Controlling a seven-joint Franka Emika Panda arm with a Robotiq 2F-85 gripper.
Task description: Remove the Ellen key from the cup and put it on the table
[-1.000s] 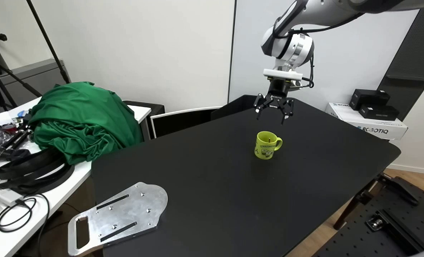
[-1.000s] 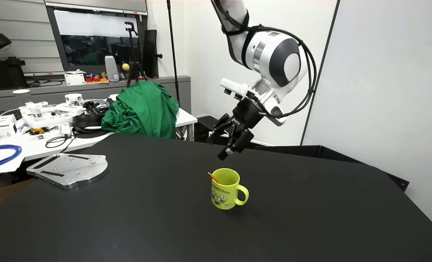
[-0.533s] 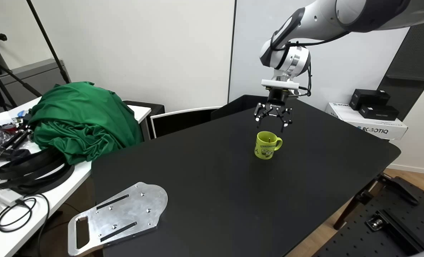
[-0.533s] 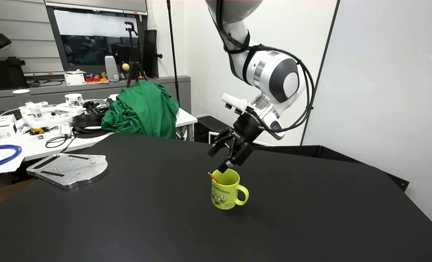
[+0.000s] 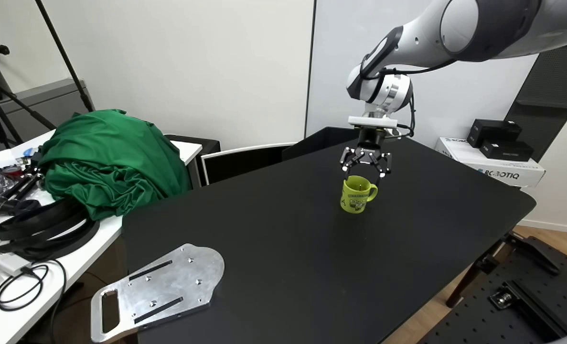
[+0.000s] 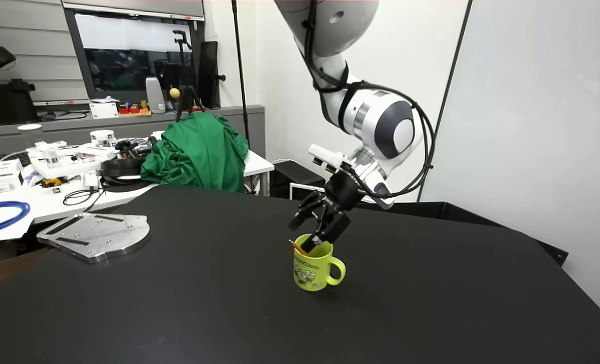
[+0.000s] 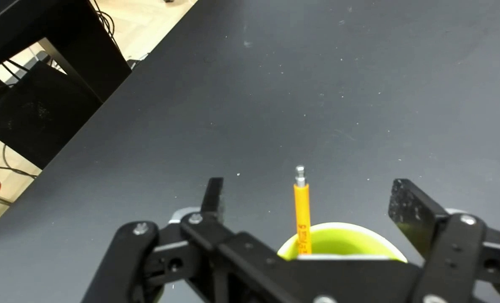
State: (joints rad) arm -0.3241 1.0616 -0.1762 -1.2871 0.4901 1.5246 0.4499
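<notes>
The Ellen key [image 7: 302, 214] is a thin orange rod with a silver ball tip. It leans on the rim of the lime-green cup [image 7: 351, 237] and sticks out above it; its lower part is hidden inside. The cup stands upright on the black table [image 5: 273, 248] and shows in both exterior views [image 5: 353, 198] [image 6: 310, 275]. The key also shows in an exterior view [image 6: 298, 248]. My gripper [image 7: 306, 191] is open and empty, low at the cup's mouth. In the wrist view the key stands between the fingers, nearer the left one, touching neither. In an exterior view [image 6: 300, 236] one fingertip overlaps the cup's opening.
A silver metal plate [image 5: 168, 282] lies at the table's edge. A white desk with a green cloth [image 5: 111, 162] and clutter stands beside the table. A white box [image 5: 493, 162] with black boxes on it stands past another edge.
My gripper has moved down from above to the cup's mouth and stays open. The cup and key have not moved.
</notes>
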